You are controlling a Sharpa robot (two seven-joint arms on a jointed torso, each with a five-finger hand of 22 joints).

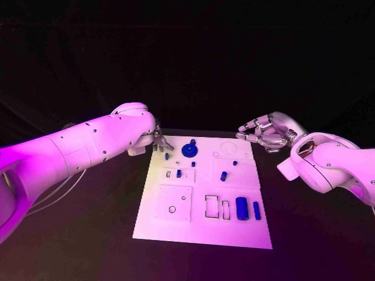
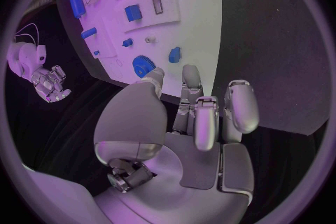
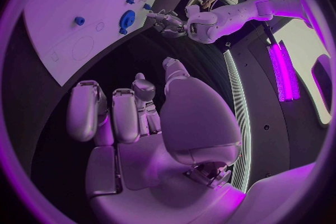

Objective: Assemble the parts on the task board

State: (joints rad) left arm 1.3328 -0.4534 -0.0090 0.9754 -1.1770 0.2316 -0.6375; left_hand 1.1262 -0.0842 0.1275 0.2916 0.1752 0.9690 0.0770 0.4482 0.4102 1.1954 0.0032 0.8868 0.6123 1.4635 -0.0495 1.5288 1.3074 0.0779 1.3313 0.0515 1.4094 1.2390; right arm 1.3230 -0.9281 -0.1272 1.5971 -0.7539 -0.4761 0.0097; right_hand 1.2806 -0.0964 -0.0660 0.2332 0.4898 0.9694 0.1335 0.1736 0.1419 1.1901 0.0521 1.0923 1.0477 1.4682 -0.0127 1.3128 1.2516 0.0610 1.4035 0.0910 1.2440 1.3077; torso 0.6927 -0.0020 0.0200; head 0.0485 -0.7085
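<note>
While both hands hang empty off the task board, parts wait: blue gear at its far edge, just beside the left hand, loosely curled. Right hand, also curled, hovers off the far right corner, likely staging.

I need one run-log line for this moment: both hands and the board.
left hand: loosely curled, at board's far left corner, beside blue gear | right hand: curled, holding nothing, off far right corner | task board: parts not held

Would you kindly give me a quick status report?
Left hand and right hand empty, at the far corners of the task board. Blue gear untouched. Nothing in the way.
</note>
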